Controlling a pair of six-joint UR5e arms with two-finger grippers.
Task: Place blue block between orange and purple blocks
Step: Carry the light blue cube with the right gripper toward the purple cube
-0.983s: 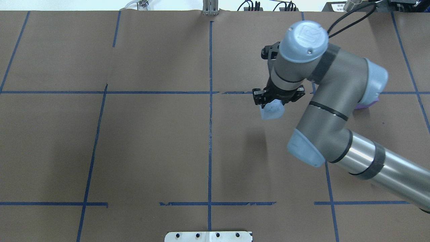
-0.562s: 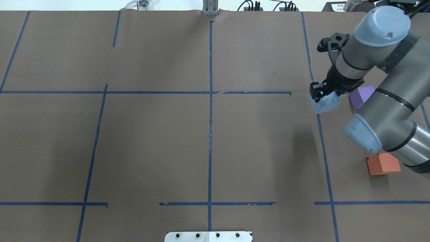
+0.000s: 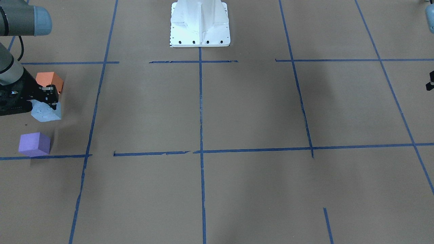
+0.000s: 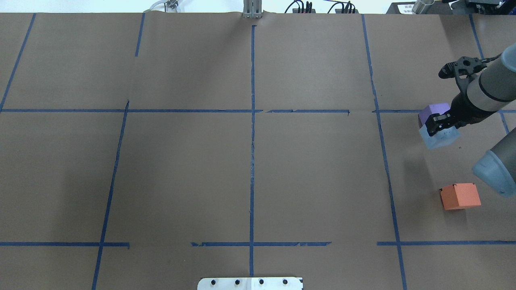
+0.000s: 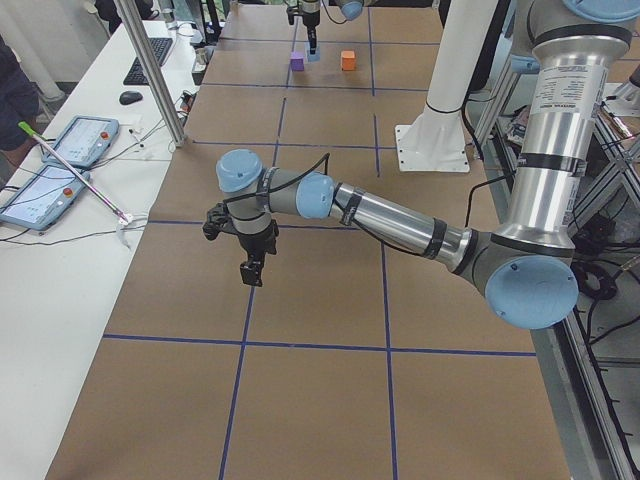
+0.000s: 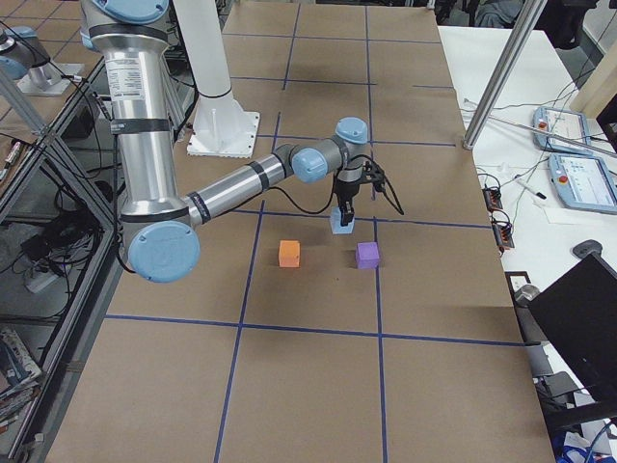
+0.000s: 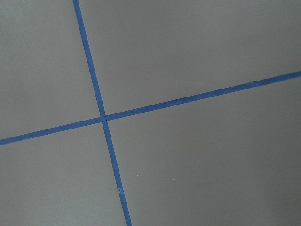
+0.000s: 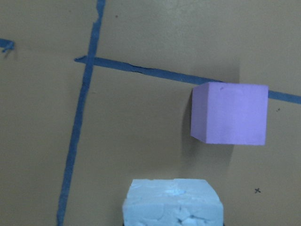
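Observation:
My right gripper [image 4: 442, 129] is shut on the pale blue block [image 4: 439, 139] and holds it low over the table's right side. The purple block [image 4: 433, 110] lies just beyond it and the orange block [image 4: 460, 196] lies nearer the robot. In the front-facing view the blue block [image 3: 45, 112] sits between the orange block [image 3: 50, 80] and the purple block [image 3: 34, 144]. The right wrist view shows the blue block [image 8: 171, 202] at the bottom and the purple block [image 8: 230, 113] ahead. My left gripper [image 5: 252, 272] hangs over bare table; it is open.
Brown paper with blue tape lines [image 4: 252, 121] covers the table. The robot's white base [image 3: 200, 23] stands at the middle of the near edge. The left wrist view shows only a tape crossing [image 7: 103, 117].
My right arm has swung to the right with the blue block, from near the table's middle to beside the purple block. The orange block has come into view.

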